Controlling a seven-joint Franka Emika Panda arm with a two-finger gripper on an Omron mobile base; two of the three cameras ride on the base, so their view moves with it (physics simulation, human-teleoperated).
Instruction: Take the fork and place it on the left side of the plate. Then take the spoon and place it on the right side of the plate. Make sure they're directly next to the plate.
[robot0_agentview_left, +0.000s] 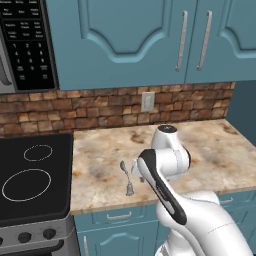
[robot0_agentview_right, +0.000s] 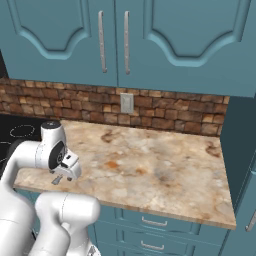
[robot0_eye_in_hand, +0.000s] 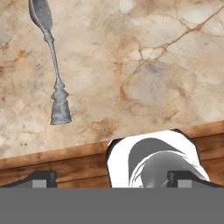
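Glossy white arm of rounded, swollen shells — dark grey to black at the joints. Long black band along one link, black disc capping the top joint. Two small dark fingertips with paler grey square pads — blocky, flat-topped.

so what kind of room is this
A home-style kitchen, rendered. A black glass stove sits beside a marble-look counter, with teal cabinets above, a brick backsplash, and a spoon lying near the counter's front edge.
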